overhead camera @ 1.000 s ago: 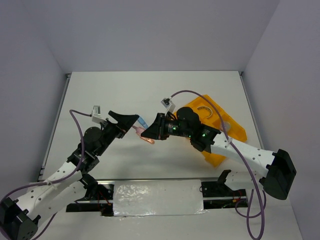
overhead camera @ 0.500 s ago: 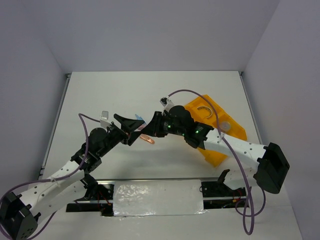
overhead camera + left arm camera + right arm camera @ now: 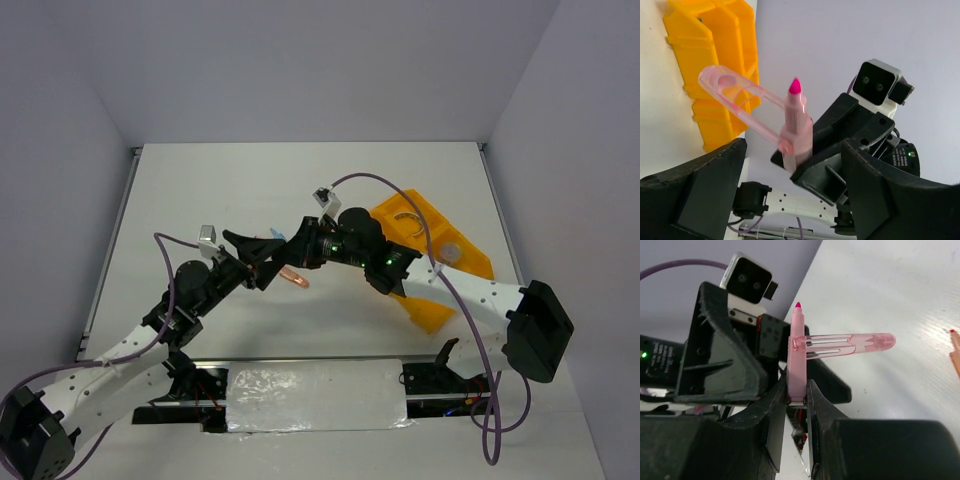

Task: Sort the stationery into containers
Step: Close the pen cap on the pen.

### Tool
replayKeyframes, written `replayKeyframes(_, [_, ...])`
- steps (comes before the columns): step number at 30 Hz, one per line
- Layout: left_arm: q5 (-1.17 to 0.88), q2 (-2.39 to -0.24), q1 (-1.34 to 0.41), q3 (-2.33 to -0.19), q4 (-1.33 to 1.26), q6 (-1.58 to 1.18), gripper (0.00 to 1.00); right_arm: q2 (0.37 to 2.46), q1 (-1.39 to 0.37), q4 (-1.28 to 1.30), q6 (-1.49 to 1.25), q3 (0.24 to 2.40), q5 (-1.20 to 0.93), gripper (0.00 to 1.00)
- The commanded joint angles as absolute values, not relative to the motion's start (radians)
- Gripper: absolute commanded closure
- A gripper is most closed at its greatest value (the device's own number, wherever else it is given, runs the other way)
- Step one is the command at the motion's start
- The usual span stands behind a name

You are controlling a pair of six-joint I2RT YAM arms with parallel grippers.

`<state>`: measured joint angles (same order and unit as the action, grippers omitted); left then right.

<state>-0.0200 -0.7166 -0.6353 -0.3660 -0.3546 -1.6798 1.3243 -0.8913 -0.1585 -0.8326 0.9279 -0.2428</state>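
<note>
Right now, through my right wrist camera, my right gripper [image 3: 796, 390] is clenched on the lower barrel of a salmon-pink pen [image 3: 796, 357], which stands upright with its magenta tip bare. A clear pink cap [image 3: 850, 343] sticks out sideways from the barrel, apparently hooked on by its clip. I cannot tell how firmly it hangs. At the frame's right edge a second salmon-pink pen [image 3: 955, 355] lies on the white table [image 3: 890, 285], cut off.

Through my left wrist camera, my left gripper [image 3: 795, 145] is released, its jaws spread wide to either side of the held pen and touching nothing. The cap slants away toward the orange-yellow tray [image 3: 715, 30], which shows only in part.

From the top camera, both grippers meet in mid-air over the table's middle, well apart from the tray on the right. A tape ring [image 3: 405, 222] and a clear cup [image 3: 452, 252] already sit in its compartments. The held pen is nearly hidden by my fingers, the second pen lies just below them, and a blue piece [image 3: 280, 238] peeks out behind, too small to identify.

I judge this to be a mid-air exchange before the pen goes into the tray. Next, my left jaws need to close squarely on the cap or the barrel without knocking the loose cap off.
</note>
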Motion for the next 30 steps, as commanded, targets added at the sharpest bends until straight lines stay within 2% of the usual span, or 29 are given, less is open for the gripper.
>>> replayKeyframes(1, [0.037,-0.69,-0.629,-0.348,-0.365,-1.64,0.12,1.282,-0.907,-0.328,-0.845,0.91,-0.33,1.0])
replayKeyframes(9, [0.169,-0.618,-0.621,-0.382,-0.336,-1.502,0.18,1.18,-0.927,-0.362,-0.896,0.83,-0.357,1.0])
replayKeyframes(14, [0.187,-0.601,-0.62,-0.396,-0.353,-1.444,0.22,1.151,-0.931,-0.311,-0.882,0.83,-0.337,1.0])
replayKeyframes(19, [0.187,-0.592,-0.621,-0.402,-0.387,-1.407,0.32,1.16,-0.933,-0.282,-0.881,0.838,-0.333,1.0])
replayKeyframes(30, [0.229,-0.532,-0.621,-0.462,-0.298,-1.324,0.4,1.154,-0.934,-0.169,-0.831,0.851,-0.235,1.0])
